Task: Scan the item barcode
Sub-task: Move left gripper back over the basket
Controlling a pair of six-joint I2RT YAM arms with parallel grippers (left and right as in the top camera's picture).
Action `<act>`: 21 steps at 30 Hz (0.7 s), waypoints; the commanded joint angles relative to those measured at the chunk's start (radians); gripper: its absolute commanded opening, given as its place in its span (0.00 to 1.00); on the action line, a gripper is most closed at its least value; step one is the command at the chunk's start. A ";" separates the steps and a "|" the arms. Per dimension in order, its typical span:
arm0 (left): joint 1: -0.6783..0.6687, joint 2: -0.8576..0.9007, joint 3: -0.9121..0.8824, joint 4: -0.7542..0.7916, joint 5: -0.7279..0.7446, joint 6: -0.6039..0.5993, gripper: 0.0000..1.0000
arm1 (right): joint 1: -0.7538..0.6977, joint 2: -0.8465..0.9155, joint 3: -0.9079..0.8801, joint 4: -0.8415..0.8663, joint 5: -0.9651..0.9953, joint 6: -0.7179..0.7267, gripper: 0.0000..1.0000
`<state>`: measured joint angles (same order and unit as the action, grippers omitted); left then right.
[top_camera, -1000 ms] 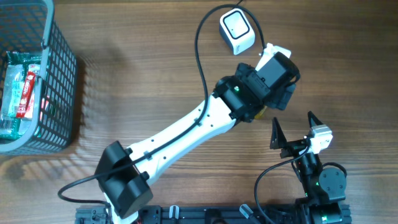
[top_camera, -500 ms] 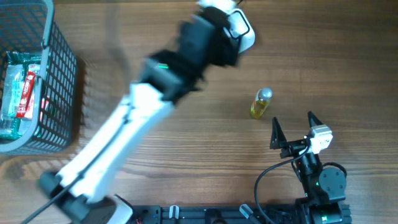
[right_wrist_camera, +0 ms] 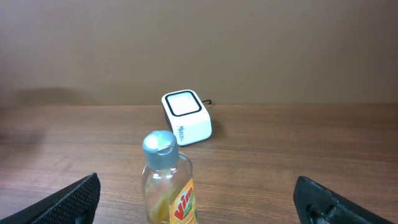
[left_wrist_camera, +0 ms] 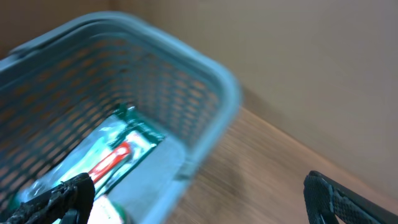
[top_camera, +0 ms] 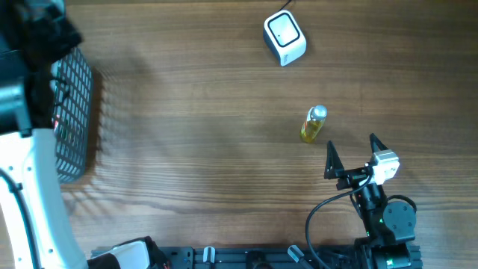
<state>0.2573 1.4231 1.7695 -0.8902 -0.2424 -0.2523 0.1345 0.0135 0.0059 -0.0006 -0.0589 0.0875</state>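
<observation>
The left arm (top_camera: 33, 202) is a long white link capped by a black housing (top_camera: 33, 30). The right arm (top_camera: 388, 220) is black with a small green light (top_camera: 383, 221) and a looping black cable (top_camera: 309, 222). A white block (top_camera: 385, 166) sits behind the right gripper (top_camera: 351, 142), whose fingers (top_camera: 331, 161) are black and pointed.

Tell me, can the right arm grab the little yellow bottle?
Probably yes. The bottle stands upright just ahead of the right end effector, which is wide open and facing it, with only bare table between them.
</observation>
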 commanded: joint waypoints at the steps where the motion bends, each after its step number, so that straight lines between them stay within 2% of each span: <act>1: 0.104 -0.013 0.016 -0.013 -0.001 -0.138 1.00 | -0.002 -0.006 -0.001 0.002 0.009 -0.007 1.00; 8: 0.195 0.018 0.016 -0.074 -0.002 -0.201 1.00 | -0.002 -0.006 -0.001 0.002 0.009 -0.007 1.00; 21: 0.229 0.130 0.016 -0.169 -0.002 -0.183 1.00 | -0.002 -0.006 -0.001 0.002 0.009 -0.007 1.00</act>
<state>0.4782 1.5311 1.7695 -1.0435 -0.2420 -0.4358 0.1345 0.0135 0.0063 -0.0006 -0.0589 0.0875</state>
